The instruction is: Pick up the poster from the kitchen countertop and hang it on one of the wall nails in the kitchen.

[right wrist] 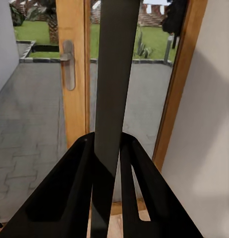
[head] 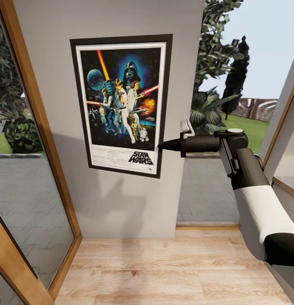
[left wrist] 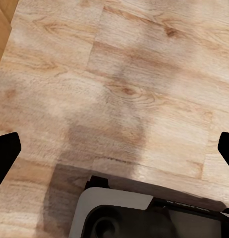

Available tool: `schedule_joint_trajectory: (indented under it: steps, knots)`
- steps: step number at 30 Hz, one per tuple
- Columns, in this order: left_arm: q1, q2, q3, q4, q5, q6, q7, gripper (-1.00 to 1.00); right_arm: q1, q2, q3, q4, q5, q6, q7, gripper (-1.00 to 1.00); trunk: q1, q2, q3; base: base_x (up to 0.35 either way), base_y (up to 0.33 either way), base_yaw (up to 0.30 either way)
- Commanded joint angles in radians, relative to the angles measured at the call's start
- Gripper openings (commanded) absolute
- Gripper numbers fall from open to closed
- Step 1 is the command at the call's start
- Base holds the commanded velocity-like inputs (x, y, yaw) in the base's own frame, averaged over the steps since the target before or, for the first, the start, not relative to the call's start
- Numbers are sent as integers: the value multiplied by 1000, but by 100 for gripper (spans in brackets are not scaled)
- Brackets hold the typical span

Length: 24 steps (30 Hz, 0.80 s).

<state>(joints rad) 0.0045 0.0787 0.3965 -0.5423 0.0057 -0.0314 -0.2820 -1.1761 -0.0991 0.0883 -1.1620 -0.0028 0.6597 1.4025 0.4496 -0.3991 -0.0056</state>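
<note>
Head view: poster [head: 121, 103] edge between right fingers [head: 161, 146]

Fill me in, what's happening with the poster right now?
The right hand is shut on the right edge of the poster, holding it flat against the grey wall panel between the glass doors. In the right wrist view, the poster's dark edge runs between the fingers. No nail can be made out, so I cannot tell whether it is hooked yet. The left hand hangs open over the wooden floor.
</note>
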Motion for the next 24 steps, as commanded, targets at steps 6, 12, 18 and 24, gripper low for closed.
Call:
schedule_joint_trajectory:
  steps: [6,12,18,24]
  knots:
    - [0,0,4,0,0,-1,-6,100,-1,0,1,0,-1,14,4,-100,0,-1,-1,13,0,0]
    - [0,0,4,-1,0,-1,-6,100,-1,1,3,0,-1,14,4,-100,0,-1,-1,134,11,0]
    - [0,0,4,-1,0,-1,-6,100,-1,1,4,0,0,14,4,-100,0,-1,-1,181,64,0]
    - [0,0,4,0,0,-1,-6,100,0,1,5,1,0,14,3,-100,0,-1,-1,47,17,0]
